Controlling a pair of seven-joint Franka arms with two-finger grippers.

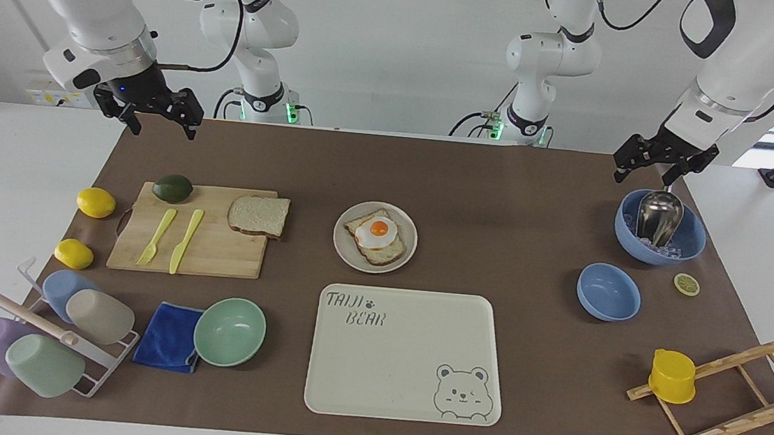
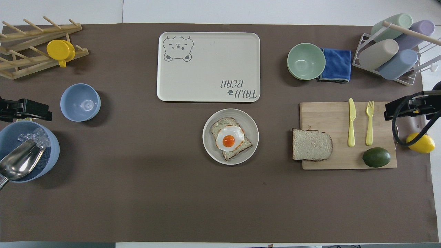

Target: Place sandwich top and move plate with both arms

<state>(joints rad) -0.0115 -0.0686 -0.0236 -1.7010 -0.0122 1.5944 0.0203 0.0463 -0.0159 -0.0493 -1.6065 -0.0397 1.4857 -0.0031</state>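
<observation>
Facing view: the right gripper [image 1: 158, 113] hangs with fingers spread, holding nothing, above the right arm's end of the table near the robots' edge; the left gripper [image 1: 665, 161], also spread and empty, hangs high above the ice bowl [image 1: 687, 233] at the left arm's end. Overhead view: the sandwich top [image 2: 311, 144] lies on the cutting board [image 2: 348, 158], overhanging its edge, toward the right arm's end. The plate [image 2: 210, 136], mid-table, carries egg toast [image 2: 230, 138], with the bear tray [image 2: 208, 67] just beside it, farther from the robots.

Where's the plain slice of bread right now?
The sandwich top lies on the cutting board, at the board's corner nearest the plate, toward the right arm's end.
</observation>
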